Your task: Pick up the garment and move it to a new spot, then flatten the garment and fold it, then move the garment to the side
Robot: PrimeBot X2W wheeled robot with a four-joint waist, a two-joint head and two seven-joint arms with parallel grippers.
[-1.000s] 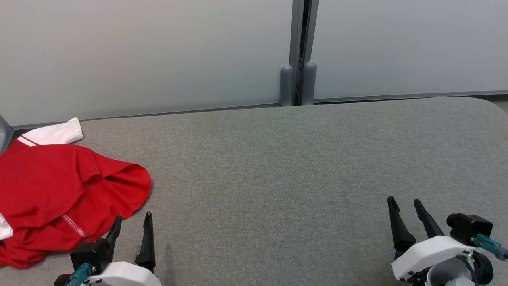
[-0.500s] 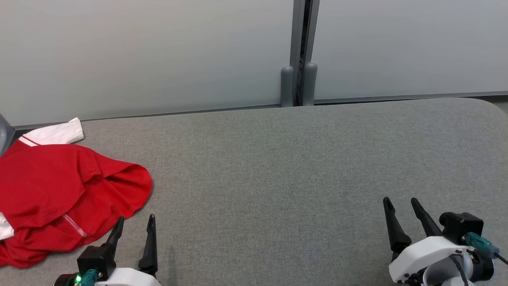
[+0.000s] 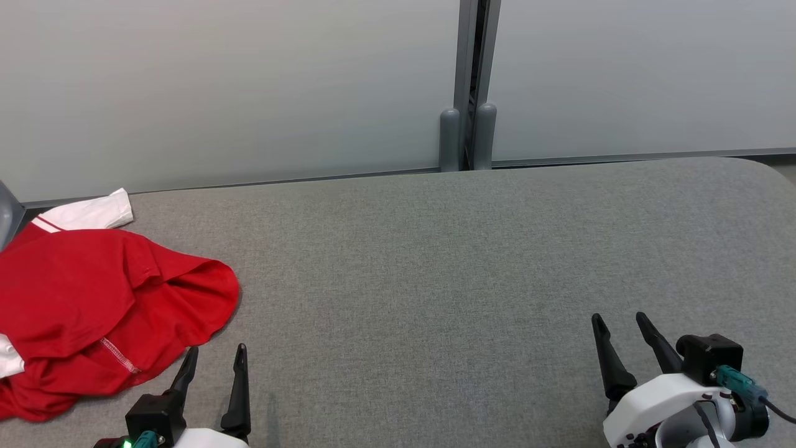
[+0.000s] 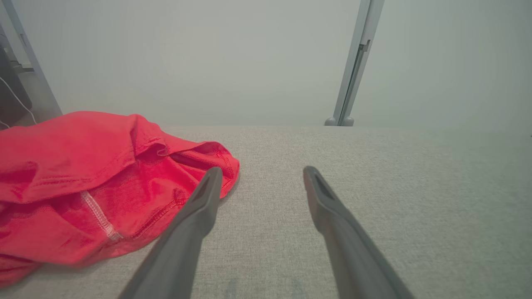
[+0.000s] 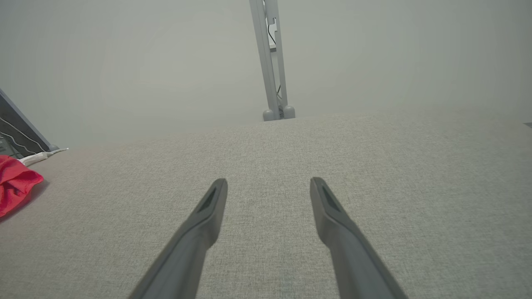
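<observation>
Garment crumpled far left; head view catches white sleeve.

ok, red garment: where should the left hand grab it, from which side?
Probably the puffed-up fold on the right edge of the garment, nearest the open left hand. Come from the right, low over the table: that lip stands open, the rest lies flatter.

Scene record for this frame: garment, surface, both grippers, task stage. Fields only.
garment: red shirt, crumpled, at the table's left end, white sleeve toward the wall
surface: grey fabric-covered table
left gripper: open, holding nothing, beside the shirt's near edge
right gripper: open, holding nothing, above bare table on the right
task stage: shirt not yet picked up
</observation>
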